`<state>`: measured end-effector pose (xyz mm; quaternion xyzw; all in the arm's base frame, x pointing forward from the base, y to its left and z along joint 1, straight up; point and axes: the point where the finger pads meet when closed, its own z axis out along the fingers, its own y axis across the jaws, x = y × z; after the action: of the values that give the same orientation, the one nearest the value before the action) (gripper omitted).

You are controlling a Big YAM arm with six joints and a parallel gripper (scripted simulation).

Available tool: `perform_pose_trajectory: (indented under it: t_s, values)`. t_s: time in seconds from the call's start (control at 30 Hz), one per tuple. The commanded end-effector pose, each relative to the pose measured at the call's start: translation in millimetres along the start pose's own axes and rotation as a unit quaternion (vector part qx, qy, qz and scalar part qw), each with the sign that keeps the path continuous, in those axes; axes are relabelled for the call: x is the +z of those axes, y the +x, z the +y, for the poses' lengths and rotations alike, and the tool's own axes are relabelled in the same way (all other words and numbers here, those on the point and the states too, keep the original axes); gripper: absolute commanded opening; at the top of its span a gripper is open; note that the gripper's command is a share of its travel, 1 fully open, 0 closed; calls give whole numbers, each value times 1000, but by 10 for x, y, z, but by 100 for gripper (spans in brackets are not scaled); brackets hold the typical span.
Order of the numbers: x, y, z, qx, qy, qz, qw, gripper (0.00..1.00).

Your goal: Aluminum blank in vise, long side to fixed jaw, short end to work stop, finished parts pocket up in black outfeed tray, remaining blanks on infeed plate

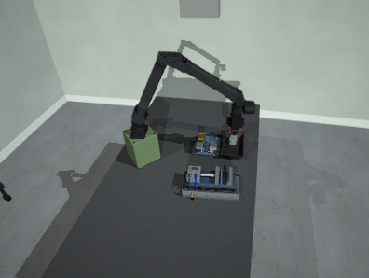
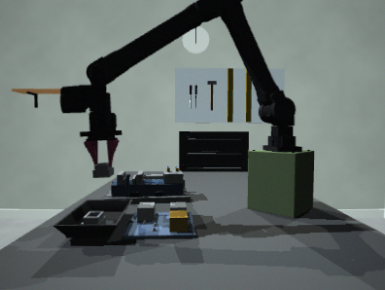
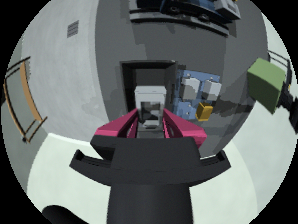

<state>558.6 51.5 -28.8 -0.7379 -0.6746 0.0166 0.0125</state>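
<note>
My gripper (image 2: pixel 103 163) is shut on a small gray block (image 2: pixel 103 169) and holds it in the air above the black outfeed tray. I cannot tell whether the held block has a pocket. The wrist view shows the block (image 3: pixel 150 117) between the pink fingers, with the tray (image 3: pixel 149 83) right below. A finished part (image 2: pixel 93 216) with a pocket lies in the tray. The infeed plate (image 2: pixel 160 225) beside the tray holds two gray blanks (image 2: pixel 146 211) and a yellow brass blank (image 2: pixel 178 220). The vise (image 2: pixel 148 184) stands behind them.
The arm's green pedestal (image 2: pixel 281 181) stands to the right of the plate. A dark cabinet (image 2: pixel 214 151) and a tool board (image 2: pixel 228 94) are at the back wall. In the top view, the vise (image 1: pixel 211 179) sits in front of the tray (image 1: pixel 233 148).
</note>
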Motion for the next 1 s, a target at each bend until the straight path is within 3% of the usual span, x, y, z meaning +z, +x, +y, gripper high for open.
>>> perform_pose_trajectory:
  t_s: [0.0,0.73,0.97]
  values:
    - [-509,54,306,-5,-52,11,999,0]
    - [-402,64,356,-6,-60,12,998,0]
    - [-70,45,240,-6,-37,8,999,0]
